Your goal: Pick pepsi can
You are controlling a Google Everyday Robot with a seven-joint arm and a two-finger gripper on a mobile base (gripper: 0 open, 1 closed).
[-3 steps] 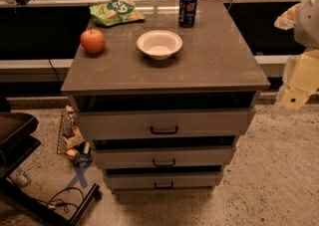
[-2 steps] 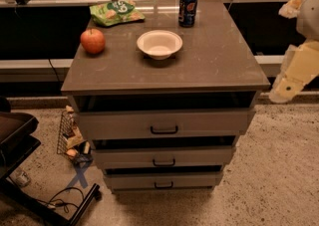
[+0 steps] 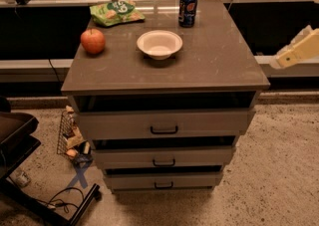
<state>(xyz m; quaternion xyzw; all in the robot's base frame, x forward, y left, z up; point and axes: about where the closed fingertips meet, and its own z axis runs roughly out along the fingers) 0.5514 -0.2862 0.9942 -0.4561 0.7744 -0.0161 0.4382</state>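
Note:
The pepsi can (image 3: 188,8) is dark blue with a silver top rim. It stands upright near the far edge of the brown cabinet top (image 3: 219,60), right of centre. My gripper (image 3: 298,51) shows only as a cream-coloured part at the right edge of the camera view. It is off the cabinet's right side, well apart from the can and lower right of it. It holds nothing that I can see.
A white bowl (image 3: 159,44) sits mid-top in front of the can. A red apple (image 3: 92,41) is at the left and a green chip bag (image 3: 116,12) behind it. Below are three closed drawers (image 3: 163,123). A chair base (image 3: 20,145) and clutter lie on the floor at left.
My arm part at the right edge has moved away from the camera. The can, bowl, apple and bag have not moved.

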